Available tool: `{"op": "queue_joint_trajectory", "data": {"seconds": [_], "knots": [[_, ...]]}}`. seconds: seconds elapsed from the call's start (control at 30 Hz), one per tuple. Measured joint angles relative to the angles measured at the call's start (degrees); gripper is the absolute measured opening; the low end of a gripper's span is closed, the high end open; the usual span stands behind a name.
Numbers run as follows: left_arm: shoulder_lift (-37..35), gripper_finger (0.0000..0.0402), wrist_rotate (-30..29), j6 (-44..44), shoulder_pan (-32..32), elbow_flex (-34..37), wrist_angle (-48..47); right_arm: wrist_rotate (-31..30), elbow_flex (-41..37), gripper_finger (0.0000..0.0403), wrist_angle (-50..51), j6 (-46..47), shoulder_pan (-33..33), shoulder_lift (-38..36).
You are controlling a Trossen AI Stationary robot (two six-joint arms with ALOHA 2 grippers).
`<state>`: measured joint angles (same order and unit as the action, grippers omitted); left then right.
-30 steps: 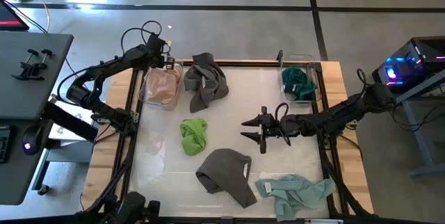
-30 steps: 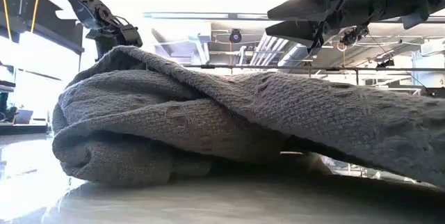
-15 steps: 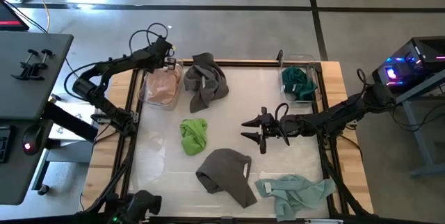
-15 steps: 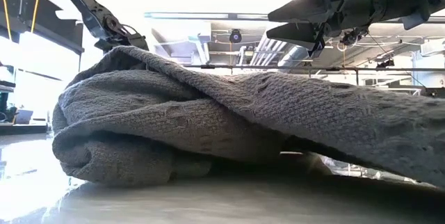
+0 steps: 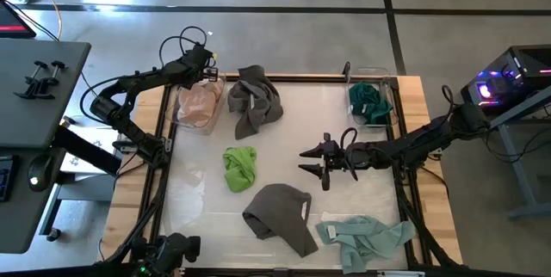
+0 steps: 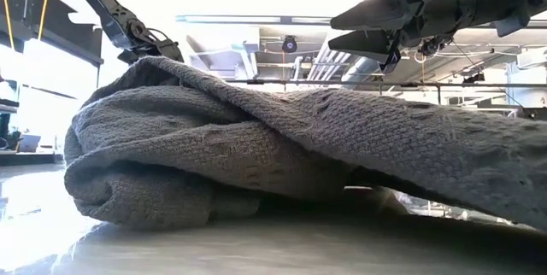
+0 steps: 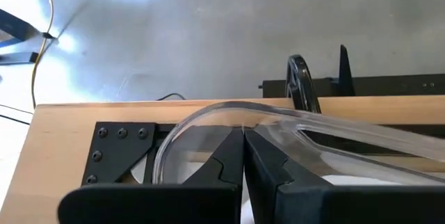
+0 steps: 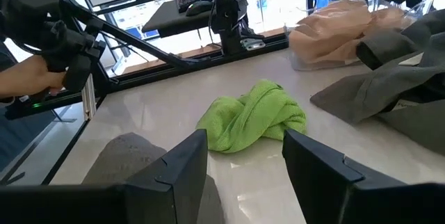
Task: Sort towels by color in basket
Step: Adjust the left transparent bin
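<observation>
The left arm is reaching across the far left corner of the counter [image 5: 344, 152], its elbow bent outward, and the left tool [image 5: 207, 74] is hanging over the far end of a clear bin [image 5: 183, 115]; its fingers [image 7: 268, 165] are pressed together with nothing between them. The right arm is stretching in low from the right edge, and the right tool [image 5: 308, 159] is hovering mid-counter with its fingers [image 8: 316, 165] standing well apart and empty, aimed toward the lime green towel [image 5: 240, 166].

The clear bin is holding the pink towel [image 5: 201, 104], which is bulging above the rim. A second clear bin [image 5: 386, 96] at the far right corner is holding the dark teal towel [image 5: 368, 100].

One dark grey towel [image 5: 255, 98] is lying beside the pink towel's bin at the far edge. The other dark grey towel [image 5: 280, 215] is sitting at the near edge, with what looks like a cream cloth [image 5: 306, 211] poking from under it, though that is hard to make out. The pale mint towel [image 5: 366, 238] is lying crumpled just beside it, toward the near right corner.
</observation>
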<state>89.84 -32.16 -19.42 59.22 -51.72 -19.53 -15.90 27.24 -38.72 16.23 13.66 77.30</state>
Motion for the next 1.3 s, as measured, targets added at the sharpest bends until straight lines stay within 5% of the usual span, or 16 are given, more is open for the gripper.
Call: {"op": "queue_joint_trajectory", "data": {"seconds": [0.27,0.47,0.83,1.13,1.3], "knots": [[-1.89,0.0,-0.81,-2.29,-1.09,0.0,-3.71,-0.02,0.0,0.0185,0.0,-0.79,1.12,0.0],[-8.87,0.0,-1.47,4.06,-4.46,-0.04,-5.31,-0.09,0.0,0.0185,-0.1,-1.24,1.1,0.0],[-4.25,0.0,23.09,8.63,-12.09,-10.36,-8.9,-2.14,0.0,0.0185,-4.72,-3.05,-0.56,0.0],[3.38,0.0,22.67,9.26,-16.33,-11.63,-7.18,-2.15,0.0,0.0185,-5.09,-2.04,-2.2,0.0],[6.18,0.0,15.47,9.29,-15.22,-11.61,-7.48,-2.14,0.0,0.0185,-4.94,-1.06,-2.44,0.0]]}}
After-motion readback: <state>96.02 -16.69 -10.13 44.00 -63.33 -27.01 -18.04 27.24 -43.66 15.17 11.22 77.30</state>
